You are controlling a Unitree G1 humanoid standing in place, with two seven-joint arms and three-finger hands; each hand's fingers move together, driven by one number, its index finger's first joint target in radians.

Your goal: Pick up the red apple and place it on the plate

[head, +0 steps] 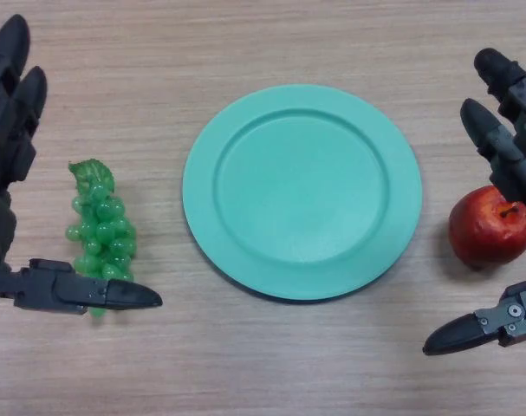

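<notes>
— Apple?
— Near the table's right edge, beside the plate, stem pointing right.
— Hands?
— Right hand spread wide above it; left hand open by the grapes.

green grapes with leaf, wooden table

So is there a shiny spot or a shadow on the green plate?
Head view: the plate shows a soft pale sheen near its middle and a thin dark shadow under its lower rim; the red apple casts a faint shadow to its left.
</notes>
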